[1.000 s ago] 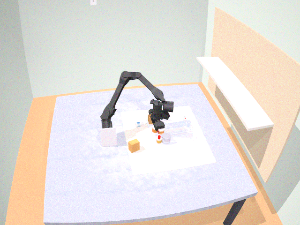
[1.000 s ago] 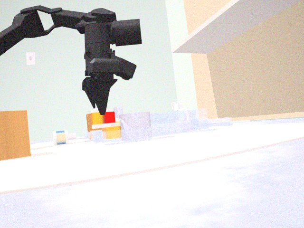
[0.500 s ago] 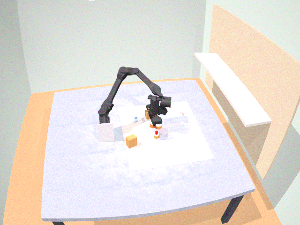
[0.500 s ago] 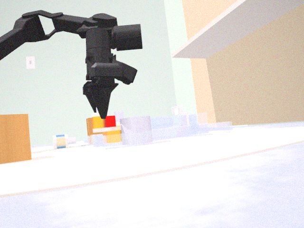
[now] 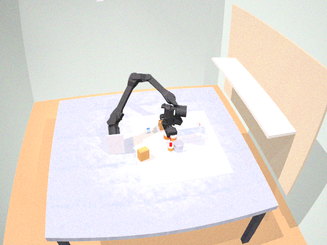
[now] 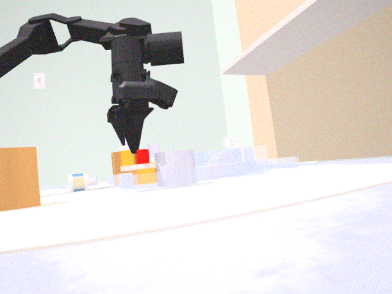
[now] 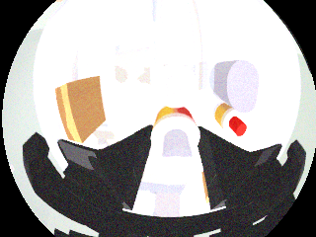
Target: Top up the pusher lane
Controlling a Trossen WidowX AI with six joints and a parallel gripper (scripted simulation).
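My gripper (image 5: pixel 169 133) (image 6: pixel 128 147) (image 7: pixel 175 129) points down and is shut on a white-lidded jar (image 5: pixel 166 137) (image 6: pixel 127 158) (image 7: pixel 170 113) with a yellow and red label. The jar is upright at the near end of the clear lane (image 5: pixel 191 136) (image 6: pixel 234 158). Just right of it in the top view is a white and orange shape (image 5: pixel 173 138), apparently the lane jar, touching or very close. The pale lane, front stop and pusher plate are washed out. I cannot tell whether the held jar's base touches the lane floor.
A red-capped bottle (image 5: pixel 170 147) (image 6: pixel 144 176) (image 7: pixel 237 126) and a grey cylinder (image 5: pixel 178 145) (image 6: pixel 175 168) (image 7: pixel 243 86) stand beside the lane. An orange box (image 5: pixel 143 153) (image 6: pixel 19 178) stands nearer. Another box (image 5: pixel 160 125) (image 7: pixel 86 110) is opposite. A blue-banded bottle (image 5: pixel 147 130) (image 6: pixel 78 182) lies on its side.
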